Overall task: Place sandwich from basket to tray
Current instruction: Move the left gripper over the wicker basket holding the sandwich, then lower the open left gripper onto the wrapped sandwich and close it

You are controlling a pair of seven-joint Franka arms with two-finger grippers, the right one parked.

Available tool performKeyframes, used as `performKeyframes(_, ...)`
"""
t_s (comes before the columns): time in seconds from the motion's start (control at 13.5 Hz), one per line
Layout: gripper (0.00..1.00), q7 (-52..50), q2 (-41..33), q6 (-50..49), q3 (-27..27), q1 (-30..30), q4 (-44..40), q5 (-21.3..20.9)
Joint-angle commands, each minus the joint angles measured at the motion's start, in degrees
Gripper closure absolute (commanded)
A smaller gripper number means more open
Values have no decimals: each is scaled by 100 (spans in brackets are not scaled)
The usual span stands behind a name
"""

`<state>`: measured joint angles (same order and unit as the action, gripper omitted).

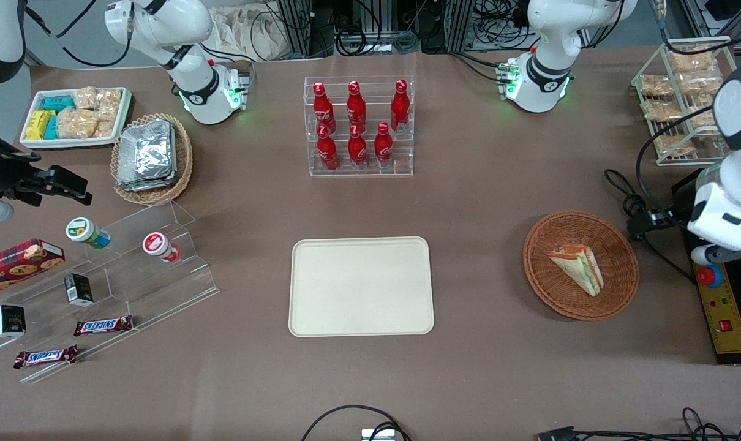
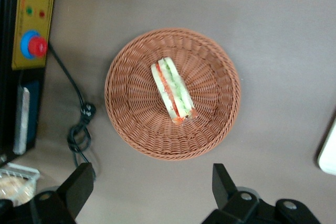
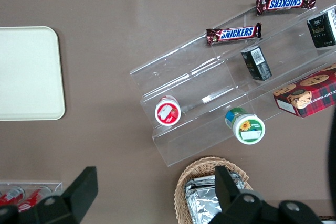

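Note:
The sandwich (image 1: 577, 267) is a wrapped triangular wedge with green and orange-red filling. It lies in the round reddish-brown wicker basket (image 1: 615, 297) and also shows in the left wrist view (image 2: 173, 90), near the middle of the basket (image 2: 134, 124). The cream-beige tray (image 1: 361, 286) lies flat at the table's middle with nothing on it; one corner shows in the left wrist view (image 2: 329, 153). My left gripper (image 2: 152, 187) is open and empty. It hangs well above the table beside the basket's rim, toward the working arm's end of the table, apart from the sandwich.
A yellow control box with a red stop button (image 1: 710, 277) and black cables (image 1: 634, 208) lie beside the basket. A wire rack of snack packets (image 1: 683, 98) stands farther from the camera. A bottle rack (image 1: 358, 125) stands farther from the camera than the tray.

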<state>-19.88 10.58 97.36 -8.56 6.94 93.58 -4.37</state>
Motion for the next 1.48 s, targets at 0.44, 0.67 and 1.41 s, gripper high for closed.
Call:
performKeyframes(0.44, 0, -3379, 400, 2576, 30, 44, 1883, 68)
performKeyframes(0.67, 0, -3742, 726, 2595, 56, 44, 1883, 77)
performKeyframes(1.41, 0, -3936, 1086, 2990, 56, 35, 1936, 77)
